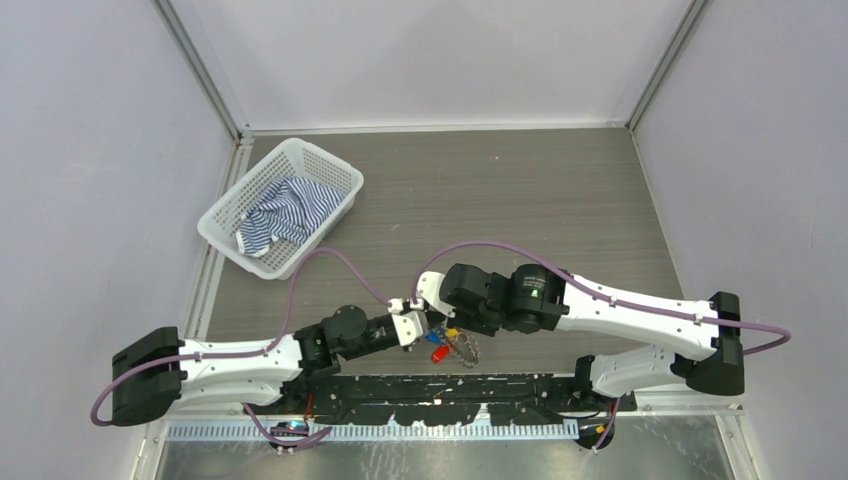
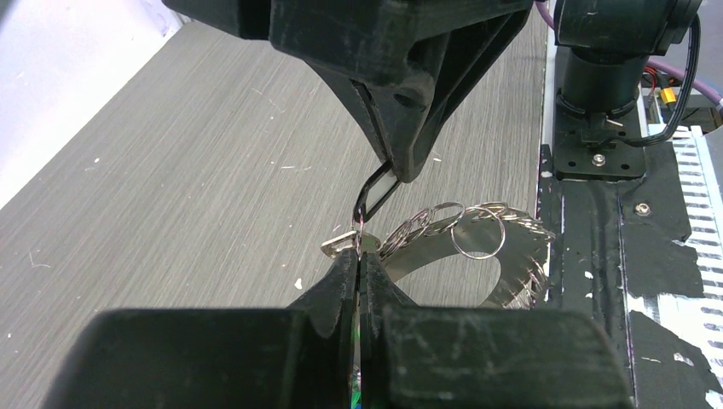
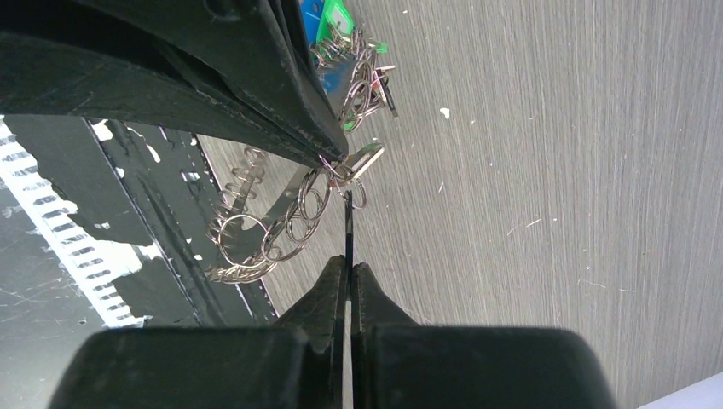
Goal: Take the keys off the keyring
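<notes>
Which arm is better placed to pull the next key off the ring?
Right, probably: the left gripper is shut on the keyring's thin metal ring; the right gripper holds only a thin black piece.

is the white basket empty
No, a blue-and-white striped cloth lies bunched inside the white basket in the top view.
</notes>
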